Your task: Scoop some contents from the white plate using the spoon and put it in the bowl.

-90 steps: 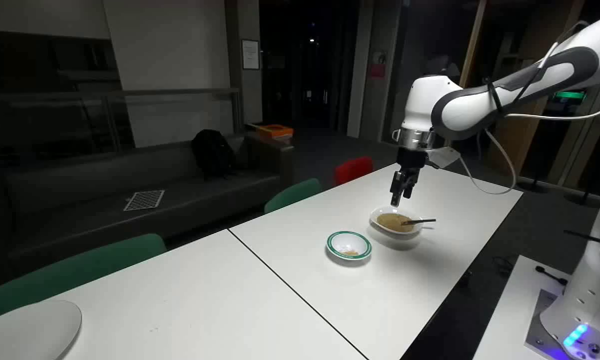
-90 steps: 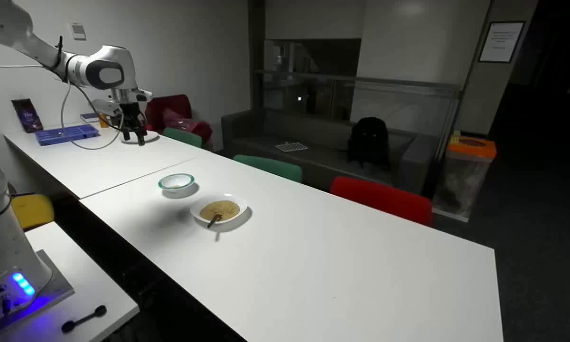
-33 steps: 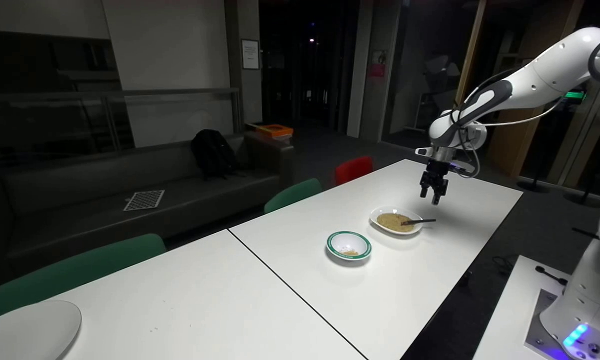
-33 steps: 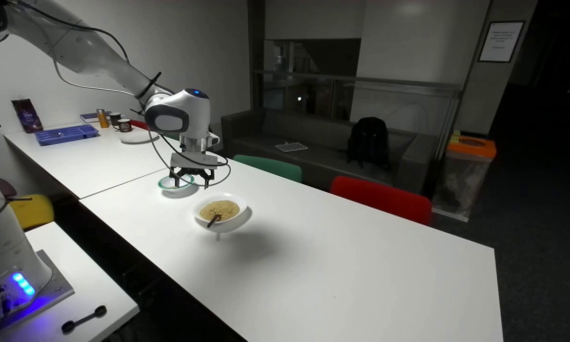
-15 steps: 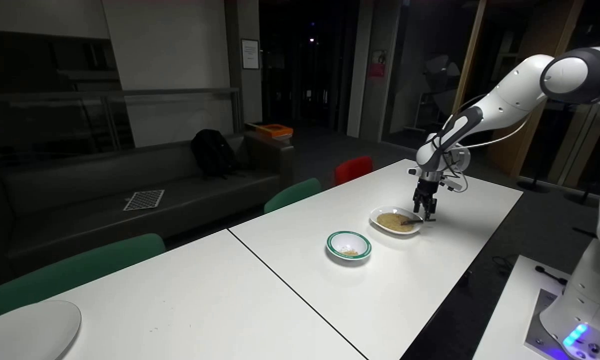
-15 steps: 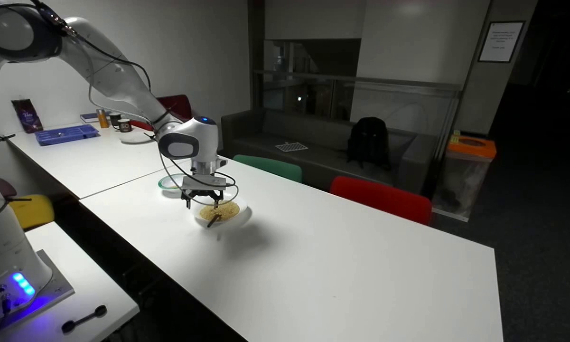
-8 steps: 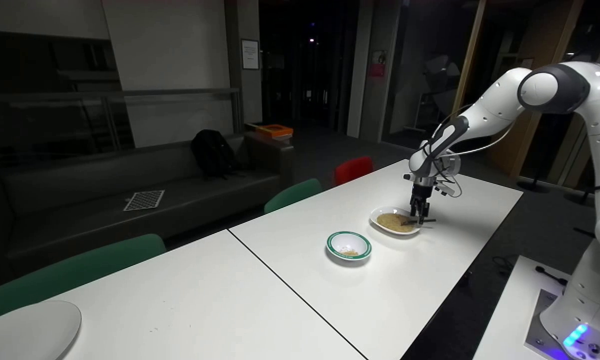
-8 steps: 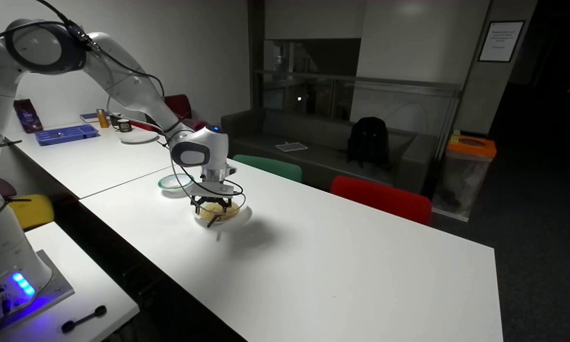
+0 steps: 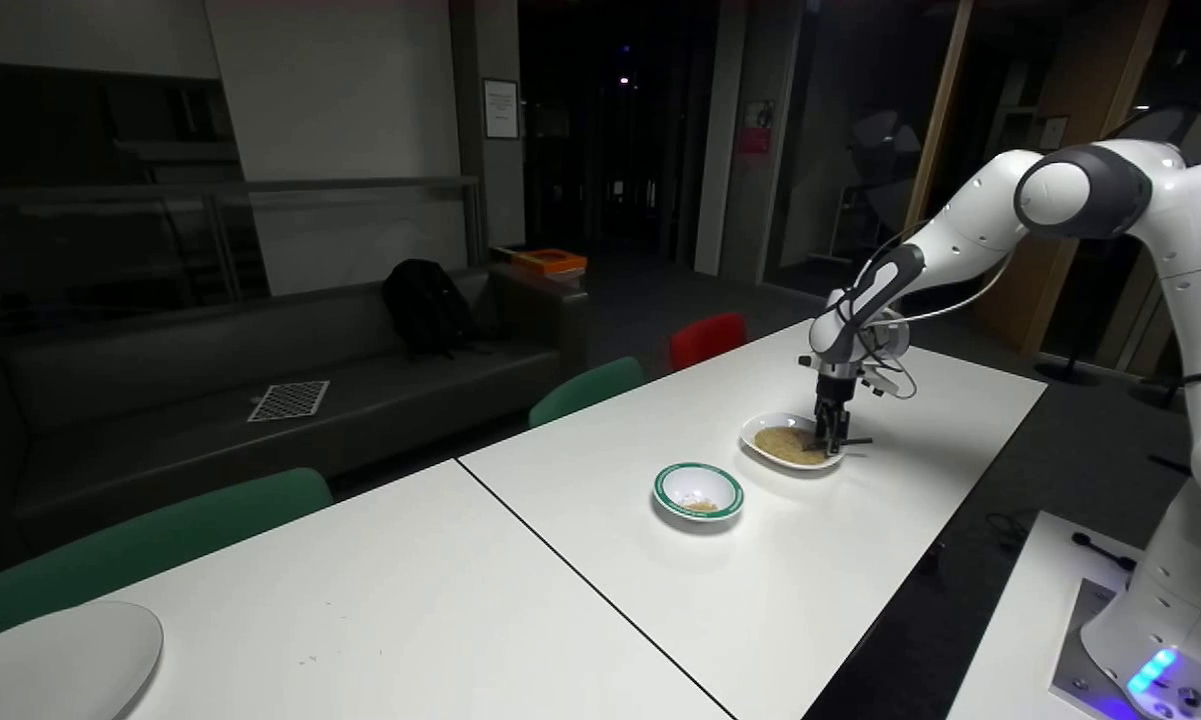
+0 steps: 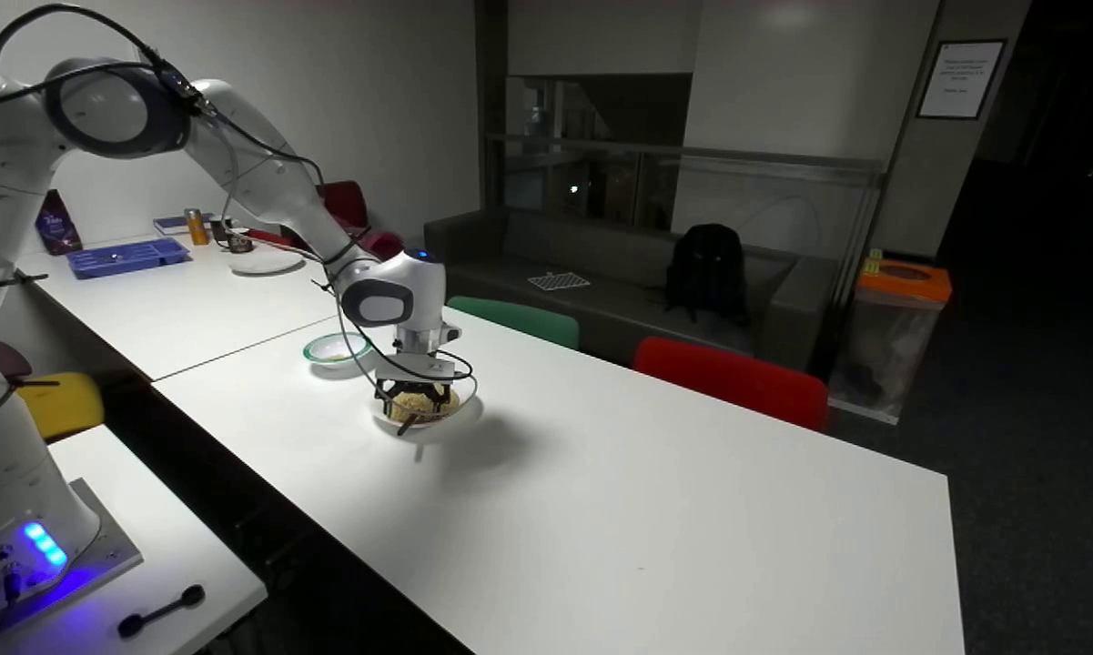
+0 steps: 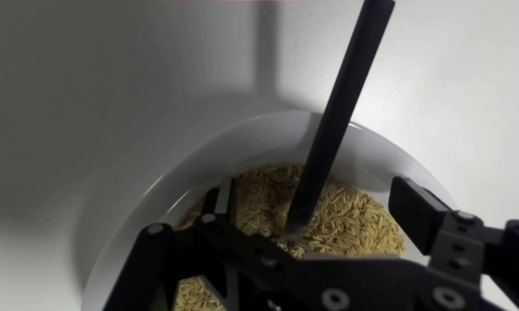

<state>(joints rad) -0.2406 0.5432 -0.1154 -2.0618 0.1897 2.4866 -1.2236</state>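
Note:
The white plate holds the contents, a mound of tan-brown grains. The spoon shows as a slim dark handle, also in both exterior views. It leans over the plate's rim; its lower end is in the grains and partly hidden. My gripper is open and low over the plate. Its fingers stand apart on either side of the handle, with gaps visible. The bowl, with a green rim, stands beside the plate with a few grains inside.
A flat white plate lies on the adjoining table. A blue tray, mugs and an orange container stand there too. Green and red chairs line the table's far edge.
My open gripper came across from the bowl's side, then lowered and moved inward along the handle until its fingers flank it over the plate. The spoon, plate and bowl have not visibly moved.

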